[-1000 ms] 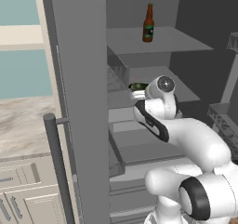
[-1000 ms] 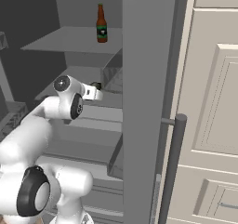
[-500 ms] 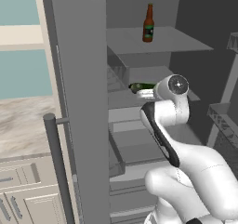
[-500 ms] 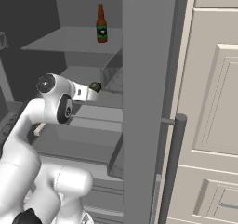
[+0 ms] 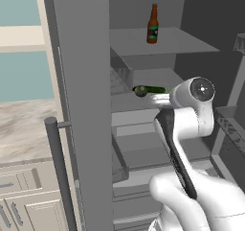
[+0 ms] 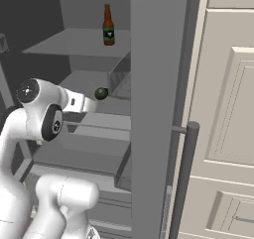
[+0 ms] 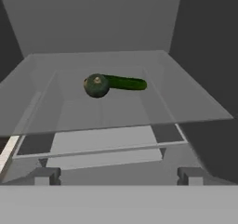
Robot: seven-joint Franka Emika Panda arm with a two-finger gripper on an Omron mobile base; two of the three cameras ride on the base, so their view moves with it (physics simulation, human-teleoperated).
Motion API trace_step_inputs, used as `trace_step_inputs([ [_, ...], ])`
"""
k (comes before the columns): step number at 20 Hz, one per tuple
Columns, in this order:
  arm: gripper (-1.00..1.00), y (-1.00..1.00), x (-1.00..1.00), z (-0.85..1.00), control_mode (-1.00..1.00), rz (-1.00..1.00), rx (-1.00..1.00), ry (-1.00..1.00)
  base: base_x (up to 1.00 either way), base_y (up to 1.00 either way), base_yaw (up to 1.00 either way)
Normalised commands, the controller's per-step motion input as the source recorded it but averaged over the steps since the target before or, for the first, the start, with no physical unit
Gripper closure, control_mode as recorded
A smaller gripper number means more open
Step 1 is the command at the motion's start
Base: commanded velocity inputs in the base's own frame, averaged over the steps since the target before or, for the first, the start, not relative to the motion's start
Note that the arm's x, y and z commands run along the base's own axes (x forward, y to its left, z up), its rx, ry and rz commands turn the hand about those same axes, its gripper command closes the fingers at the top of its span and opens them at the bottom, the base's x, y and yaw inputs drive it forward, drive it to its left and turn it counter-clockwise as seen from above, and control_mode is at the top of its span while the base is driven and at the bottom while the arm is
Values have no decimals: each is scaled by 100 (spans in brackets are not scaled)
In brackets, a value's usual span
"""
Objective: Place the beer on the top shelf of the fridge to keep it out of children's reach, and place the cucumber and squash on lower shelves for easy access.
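The two small dark finger tips (image 7: 42, 175) are cut off by the lower edge of the hand view, so just their flat tops show. Ahead of them, between the two, the long slender dark green cucumber (image 7: 126, 83) has its near end hidden behind the small round olive-green squash (image 7: 96, 85). From the base views the fingers themselves are hidden behind the arm's white wrist (image 5: 160, 98), and the label on the small brown glass beer bottle (image 5: 152, 25) above is too small to read.

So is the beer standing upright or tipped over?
Upright: the beer stands on its base on the top shelf, brown neck uppermost, in both base views.
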Motion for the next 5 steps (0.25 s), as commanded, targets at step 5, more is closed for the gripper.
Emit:
trace_step_inputs([
  [5,-100,-2,-81,15,-100,0,0,0,0,0,0],
])
